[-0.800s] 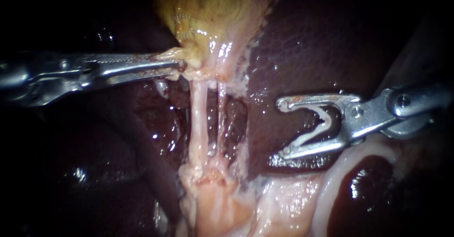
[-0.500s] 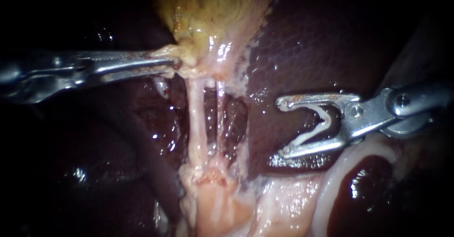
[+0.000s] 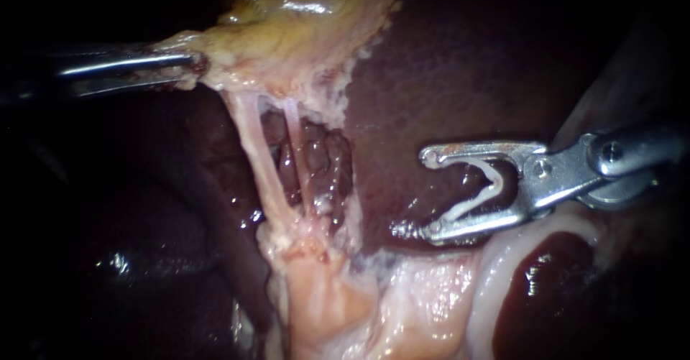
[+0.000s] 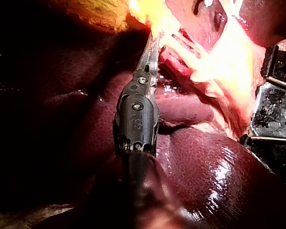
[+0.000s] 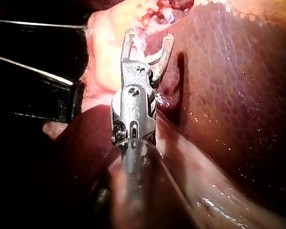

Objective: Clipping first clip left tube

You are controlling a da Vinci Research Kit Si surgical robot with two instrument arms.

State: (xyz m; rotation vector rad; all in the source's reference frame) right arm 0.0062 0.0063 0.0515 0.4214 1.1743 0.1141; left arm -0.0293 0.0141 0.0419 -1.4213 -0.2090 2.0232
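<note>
The left tube (image 3: 255,160) runs taut and slanted from the gallbladder (image 3: 287,29) down to pale tissue (image 3: 323,295), with the thinner right tube (image 3: 295,151) just beside it and dark liver (image 3: 445,80) behind both. The left instrument (image 3: 190,62) has its jaws closed together on the gallbladder's lower edge. The right instrument (image 3: 430,193) hovers over the liver, well apart from the tubes. Its jaws stand wide apart, carrying a white clip (image 3: 474,202) that touches both.
</note>
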